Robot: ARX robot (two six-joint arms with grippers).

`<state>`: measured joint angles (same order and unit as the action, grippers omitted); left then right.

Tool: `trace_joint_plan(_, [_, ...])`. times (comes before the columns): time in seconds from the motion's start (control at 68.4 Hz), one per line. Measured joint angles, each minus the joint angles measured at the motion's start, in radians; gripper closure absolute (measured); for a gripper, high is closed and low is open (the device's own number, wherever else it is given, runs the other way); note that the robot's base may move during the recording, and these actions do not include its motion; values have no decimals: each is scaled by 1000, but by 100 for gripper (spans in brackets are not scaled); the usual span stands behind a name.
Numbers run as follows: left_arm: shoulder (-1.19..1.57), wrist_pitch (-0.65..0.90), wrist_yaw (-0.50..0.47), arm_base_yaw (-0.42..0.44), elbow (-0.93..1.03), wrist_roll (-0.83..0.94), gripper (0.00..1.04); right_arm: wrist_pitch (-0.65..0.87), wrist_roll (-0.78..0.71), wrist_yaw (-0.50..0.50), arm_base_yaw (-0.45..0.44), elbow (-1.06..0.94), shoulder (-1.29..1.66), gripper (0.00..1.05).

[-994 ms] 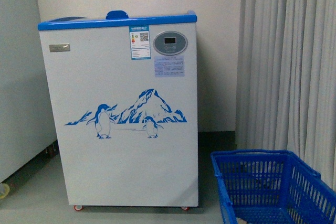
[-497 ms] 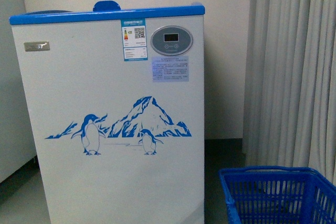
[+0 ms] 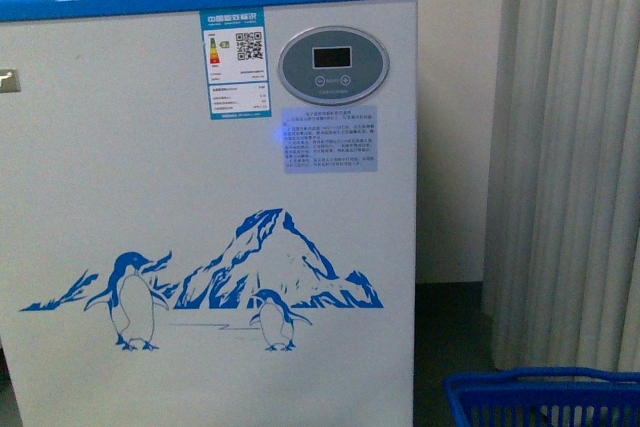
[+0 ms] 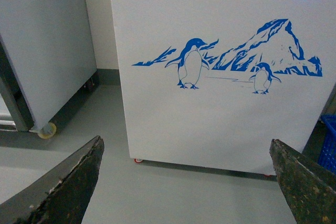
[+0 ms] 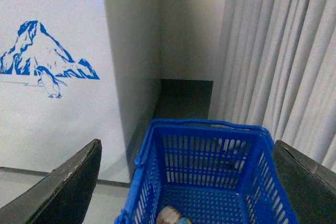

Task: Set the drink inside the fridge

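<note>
**Freezer front and basket with both grippers unloaded**

Front view: a white chest freezer with a blue top rim (image 3: 200, 197) fills most of the frame. Its front carries an oval grey display panel (image 3: 333, 65), a blue-bordered energy label (image 3: 236, 64) and a blue decal of 2 penguins and a mountain (image 3: 200, 282). A pale pleated curtain (image 3: 570, 147) hangs to its right. The rim of a blue plastic mesh basket (image 3: 540, 379) shows at the lower right, near the freezer's corner.

Left wrist view: the left gripper (image 4: 186, 145) has its 2 dark fingers spread wide and holds nothing. It faces the freezer front above a grey floor (image 4: 157, 192), with a plain grey-white cabinet (image 4: 42, 40) beside the freezer.

Right wrist view: the right gripper (image 5: 186, 145) is likewise spread and empty, poised above the basket. On the basket's floor lies a pale rounded object with a teal patch (image 5: 169, 215), cut off by the frame edge. Whether it is the drink cannot be told.
</note>
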<state>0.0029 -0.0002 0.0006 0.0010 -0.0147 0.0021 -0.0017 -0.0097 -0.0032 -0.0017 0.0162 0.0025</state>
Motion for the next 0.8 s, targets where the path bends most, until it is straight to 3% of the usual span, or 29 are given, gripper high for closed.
trace_joint_plan(0.263, [0,0,0,0,0,0,8,-7,1,7,3,2,7,8])
trace_joint_plan(0.336, [0,0,-1,0,0,0,8,-214,-26,148,4,95,169,8])
trace_joint_plan(0.395, [0,0,0,0,0,0,8,-227,-77,164,-53,143,367,8])
trace_joint_plan(0.511, [0,0,0,0,0,0,8,58,-259,142,-173,183,840,8])
trace_joint_plan(0.57, [0,0,0,0,0,0,8,296,-415,121,-216,243,1180,8])
trace_joint_plan(0.701, [0,0,-1,0,0,0,8,529,-602,114,-235,356,1621,8])
trace_joint_plan(0.804, [0,0,-1,0,0,0,8,602,-687,101,-233,458,1894,8])
